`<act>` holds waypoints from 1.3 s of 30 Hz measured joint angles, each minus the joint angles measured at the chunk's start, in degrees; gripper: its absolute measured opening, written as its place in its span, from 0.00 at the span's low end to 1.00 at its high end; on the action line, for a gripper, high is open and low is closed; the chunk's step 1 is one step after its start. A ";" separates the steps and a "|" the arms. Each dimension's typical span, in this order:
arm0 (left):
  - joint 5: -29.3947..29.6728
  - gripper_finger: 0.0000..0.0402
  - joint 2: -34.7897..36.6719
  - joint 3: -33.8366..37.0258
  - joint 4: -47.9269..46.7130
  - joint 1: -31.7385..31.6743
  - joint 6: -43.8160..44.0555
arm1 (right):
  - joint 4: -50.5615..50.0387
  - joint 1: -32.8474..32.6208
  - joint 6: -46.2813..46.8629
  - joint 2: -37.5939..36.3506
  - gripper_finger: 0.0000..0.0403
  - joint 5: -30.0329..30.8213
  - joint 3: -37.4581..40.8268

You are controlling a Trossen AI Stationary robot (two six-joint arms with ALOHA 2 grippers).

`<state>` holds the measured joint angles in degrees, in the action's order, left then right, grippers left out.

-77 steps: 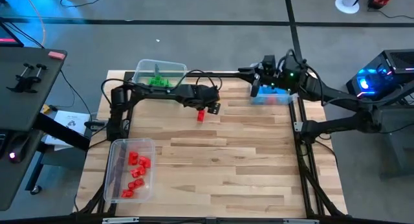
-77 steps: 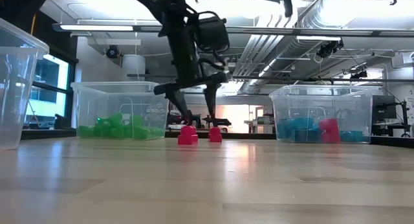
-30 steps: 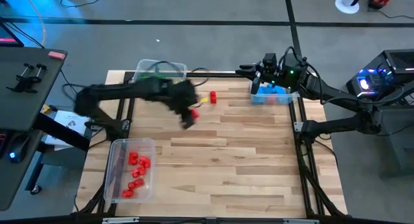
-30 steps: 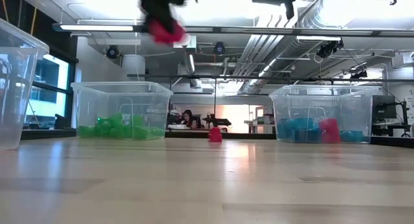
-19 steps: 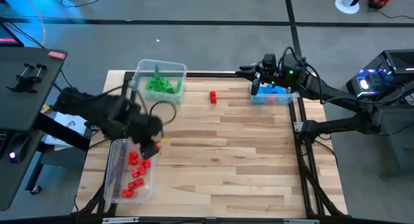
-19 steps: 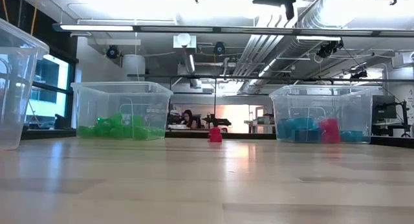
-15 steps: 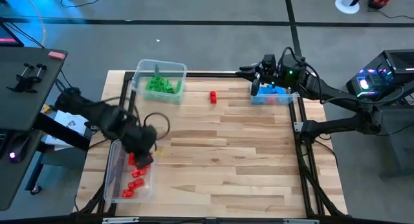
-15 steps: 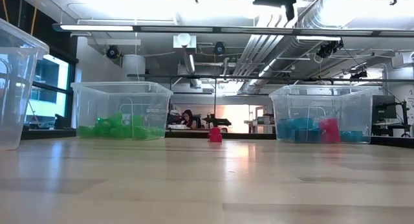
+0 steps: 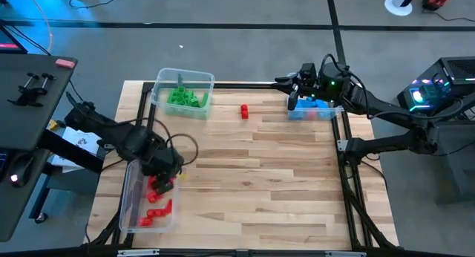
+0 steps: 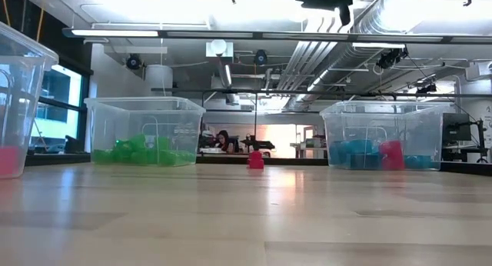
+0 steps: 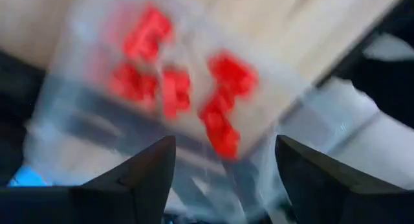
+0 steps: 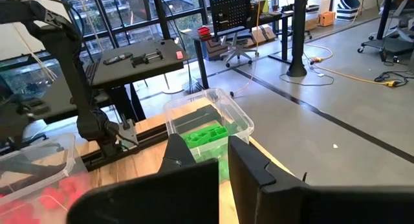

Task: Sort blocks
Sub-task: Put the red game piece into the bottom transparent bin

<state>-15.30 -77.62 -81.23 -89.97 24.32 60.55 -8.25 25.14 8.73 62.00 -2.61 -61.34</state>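
Below left hand (image 11: 223,160), red blocks (image 11: 223,117)

A grey floor (image 9: 245,56) surrounds the pale wooden table (image 9: 267,183), crossed by dark seam lines. A black desk (image 9: 30,93) stands to one side (tools lie on it). Across the table at its own height, the room shows an open ceiling with silver ducts (image 10: 369,24) and strip lights (image 10: 146,33). Farther off, tall windows (image 12: 155,17), an office chair (image 12: 240,52) and cables on the floor (image 12: 362,72).
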 joint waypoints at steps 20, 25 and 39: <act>19.35 0.66 -35.76 -9.76 58.68 -44.94 -29.91 | 2.69 -0.02 2.82 0.00 0.00 0.00 0.00; 24.46 0.66 -45.21 -17.20 53.73 -44.99 -25.09 | 3.80 0.00 2.98 0.00 0.00 0.00 0.00; 30.72 0.66 -48.73 -18.45 52.49 -45.68 -16.62 | 2.85 -0.01 3.26 0.00 0.00 0.02 0.00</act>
<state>15.42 -126.35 -99.68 -37.49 -21.37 43.93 -5.40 25.13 11.99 62.00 -2.59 -61.34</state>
